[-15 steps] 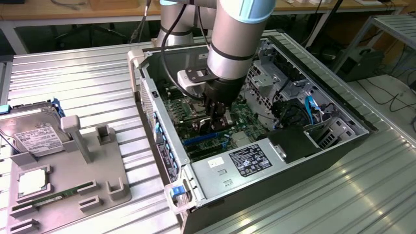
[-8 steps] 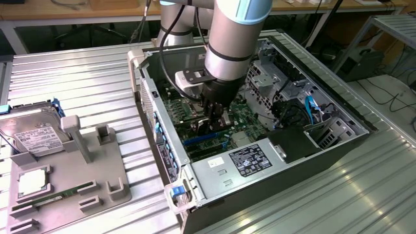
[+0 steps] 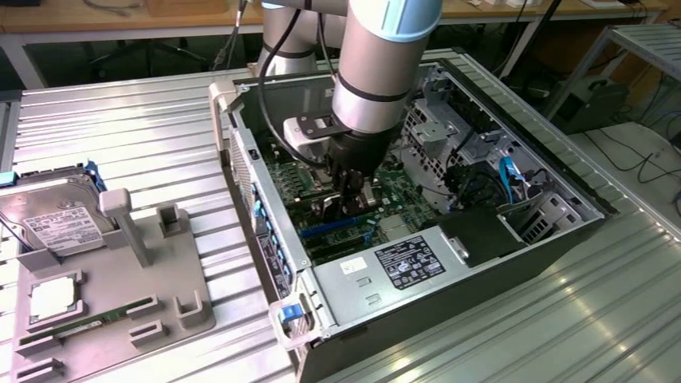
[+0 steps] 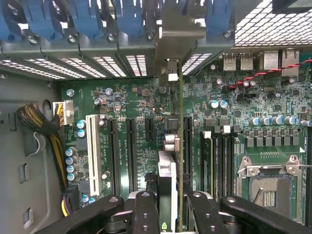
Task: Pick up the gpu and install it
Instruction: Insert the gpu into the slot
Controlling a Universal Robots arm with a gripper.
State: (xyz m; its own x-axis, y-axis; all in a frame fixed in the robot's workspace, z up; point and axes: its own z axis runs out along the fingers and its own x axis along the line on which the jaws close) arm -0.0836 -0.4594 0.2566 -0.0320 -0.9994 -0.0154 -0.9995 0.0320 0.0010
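Note:
The gpu (image 4: 167,168) is seen edge-on as a thin card standing upright over the green motherboard (image 4: 131,97). Its silver end bracket (image 4: 176,34) reaches the case's rear slot openings. My gripper (image 4: 173,217) is shut on the card, one black finger on each face. The card's lower edge runs along a long black expansion slot (image 4: 187,141); whether it is seated there I cannot tell. In the exterior view the arm reaches down into the open computer case (image 3: 553,191), with the gripper (image 3: 346,191) low over the motherboard and the gpu (image 3: 338,214) just below it.
Blue slot latches (image 4: 87,14) line the case's rear wall. A CPU socket (image 4: 268,185) and memory slots (image 4: 219,161) lie beside the card. A grey fixture (image 3: 159,279) at the exterior view's left holds a hard drive (image 3: 59,219) and a green memory stick (image 3: 91,323).

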